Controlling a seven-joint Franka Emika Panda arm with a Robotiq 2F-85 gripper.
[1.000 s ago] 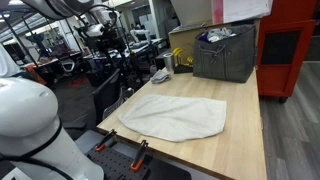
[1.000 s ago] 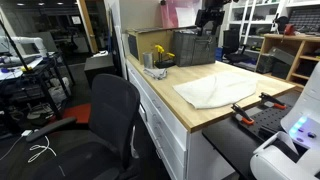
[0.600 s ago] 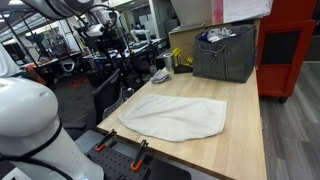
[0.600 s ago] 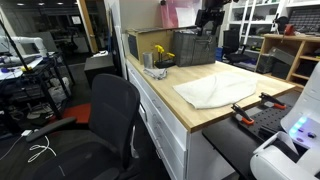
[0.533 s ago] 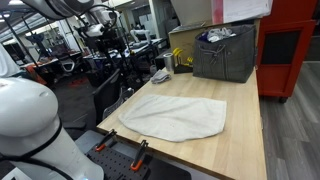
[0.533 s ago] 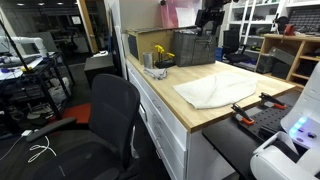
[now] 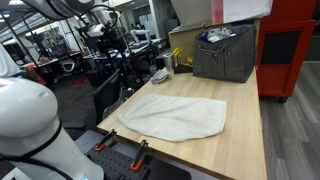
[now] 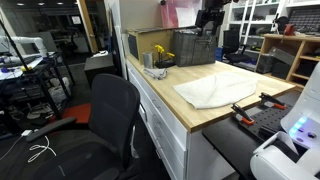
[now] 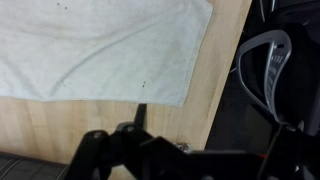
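A white towel (image 7: 175, 115) lies spread flat on the wooden table (image 7: 245, 130). It shows in both exterior views (image 8: 212, 90). In the wrist view the towel (image 9: 100, 45) fills the upper left, with bare table (image 9: 200, 110) beside it. My gripper (image 9: 140, 150) is only a dark shape along the bottom of the wrist view, well above the table near the towel's edge. Its fingers cannot be made out, and nothing shows in them. I can pick out the gripper at the top of the second exterior view.
A grey fabric bin (image 7: 225, 55) stands at the back of the table (image 8: 193, 47). Small items with a yellow object (image 8: 158, 52) sit beside it. A black office chair (image 8: 110, 110) stands by the table's side (image 9: 262, 70). Orange clamps (image 7: 138, 150) grip the near edge. A red cabinet (image 7: 290, 45) stands behind.
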